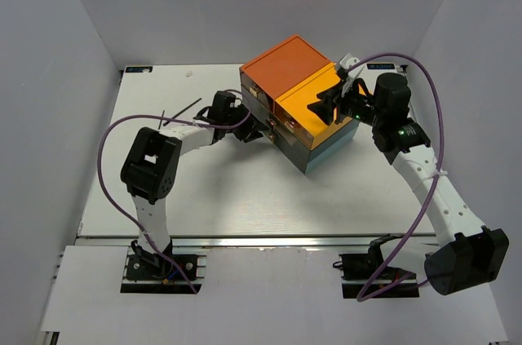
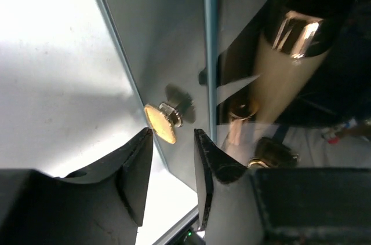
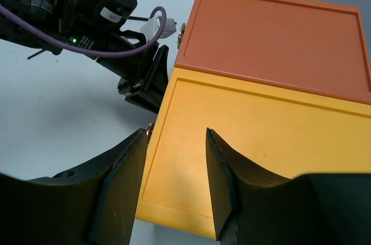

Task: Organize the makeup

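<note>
The left gripper (image 2: 173, 143) is partly open and empty, its tips flanking a small gold knob (image 2: 162, 122) on a drawer front of the orange-and-yellow-topped box (image 1: 298, 104). A beige gold-tipped tube (image 2: 284, 77) shows inside the box. Thin black sticks (image 1: 181, 111) lie on the white desk (image 1: 245, 198), left of the box. The right gripper (image 3: 174, 158) hangs open and empty over the yellow lid (image 3: 261, 141).

The white, flat tabletop (image 1: 245, 190) carries a boxy set of drawers, a drawer box (image 1: 298, 88) with grey-blue sides and a top that is half orange, half yellow. It stands in the far half, right of the middle, turned askew to the tabletop's edges. Two thin black sticks (image 1: 186, 110) lie flat on the bare white surface towards the far left, well apart from the drawer box.
</note>
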Robot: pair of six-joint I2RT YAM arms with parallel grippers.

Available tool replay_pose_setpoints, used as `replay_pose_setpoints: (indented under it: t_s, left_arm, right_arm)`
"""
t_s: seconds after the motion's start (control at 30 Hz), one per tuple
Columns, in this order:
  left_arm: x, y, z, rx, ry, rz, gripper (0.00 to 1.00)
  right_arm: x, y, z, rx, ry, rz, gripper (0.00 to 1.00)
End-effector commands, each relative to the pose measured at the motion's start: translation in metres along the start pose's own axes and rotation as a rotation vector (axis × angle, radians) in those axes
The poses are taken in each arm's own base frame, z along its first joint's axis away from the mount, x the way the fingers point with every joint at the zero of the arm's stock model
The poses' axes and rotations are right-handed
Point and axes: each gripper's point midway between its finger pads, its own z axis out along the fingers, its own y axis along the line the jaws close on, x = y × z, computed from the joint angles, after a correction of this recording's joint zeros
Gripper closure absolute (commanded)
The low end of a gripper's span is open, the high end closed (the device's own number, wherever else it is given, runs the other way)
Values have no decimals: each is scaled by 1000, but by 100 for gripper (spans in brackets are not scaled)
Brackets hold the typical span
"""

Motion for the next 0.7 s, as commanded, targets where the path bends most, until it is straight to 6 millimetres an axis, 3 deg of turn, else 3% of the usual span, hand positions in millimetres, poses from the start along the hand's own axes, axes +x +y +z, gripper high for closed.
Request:
replay_pose_setpoints:
  t_s: [0.0,0.47,0.57,0.67]
  left_arm:
    - [6,-20,-2,85,26,23,55]
    - [26,-3,21,41,109,55,51]
    - [31,3,25,25,119,51,54]
    - [32,7,25,14,116,46,64]
  right_arm:
    - [-13,-1,-4,9,-47,-37,49]
    - [-13,-3,-5,13,-45,-32,49]
    - [-13,-2,-4,10,-46,-29,49]
    - [-13,-2,-5,11,-47,-30,49]
